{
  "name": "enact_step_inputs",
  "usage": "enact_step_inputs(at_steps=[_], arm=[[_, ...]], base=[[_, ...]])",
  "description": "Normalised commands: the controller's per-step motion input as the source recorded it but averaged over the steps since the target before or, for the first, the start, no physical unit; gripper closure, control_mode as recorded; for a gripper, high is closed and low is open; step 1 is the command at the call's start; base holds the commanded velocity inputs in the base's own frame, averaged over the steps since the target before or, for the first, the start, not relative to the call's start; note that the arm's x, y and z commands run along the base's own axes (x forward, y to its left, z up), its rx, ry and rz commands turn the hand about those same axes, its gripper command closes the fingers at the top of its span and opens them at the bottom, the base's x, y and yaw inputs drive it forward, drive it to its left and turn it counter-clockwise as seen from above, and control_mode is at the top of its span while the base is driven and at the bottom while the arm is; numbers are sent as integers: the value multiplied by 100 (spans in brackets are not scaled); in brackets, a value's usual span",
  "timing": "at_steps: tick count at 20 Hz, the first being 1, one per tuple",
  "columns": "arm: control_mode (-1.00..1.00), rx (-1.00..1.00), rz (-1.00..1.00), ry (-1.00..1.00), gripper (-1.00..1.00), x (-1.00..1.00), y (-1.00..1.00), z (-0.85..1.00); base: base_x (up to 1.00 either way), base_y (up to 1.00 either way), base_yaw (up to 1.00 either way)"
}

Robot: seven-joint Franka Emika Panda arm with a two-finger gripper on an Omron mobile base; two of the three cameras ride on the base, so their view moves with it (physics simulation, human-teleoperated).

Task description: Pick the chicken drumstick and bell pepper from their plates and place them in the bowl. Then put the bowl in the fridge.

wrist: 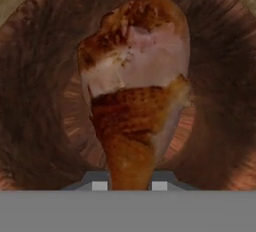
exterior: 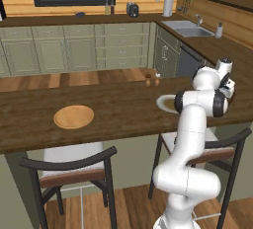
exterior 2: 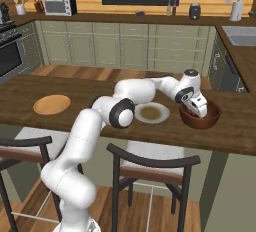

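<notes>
End effector [exterior 2: 199, 110] is gripping the chicken drumstick [wrist: 137, 91] by its thin end, right over the bowl [exterior 2: 210, 117] on the worktop [exterior 2: 100, 93].

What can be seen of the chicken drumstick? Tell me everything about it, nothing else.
The chicken drumstick is a cooked piece, browned and crisp-looking on its skin, with paler pinkish-white meat showing on the thick end. It narrows to a thin golden-brown end that runs down between the jaws, which are shut on it. In the hand view its thick end points away from the camera, over the inside of the dark reddish-brown wooden bowl. Whether it touches the bowl's floor cannot be told.
</notes>
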Motion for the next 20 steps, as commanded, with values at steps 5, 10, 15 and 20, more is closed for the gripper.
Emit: enact_step_inputs(at_steps=[5, 10, 15, 20], arm=[[-100, 0, 0, 0, -100, 9, 3, -6], [-100, 0, -3, -4, -100, -19, 1, 4], [-100, 0, -17, -8, -100, -57, 0, 24], [-100, 4, -25, -9, -100, -70, 14, 20]], base=[[0, 0, 0], [0, 0, 0], [0, 0, 0], [0, 0, 0]])
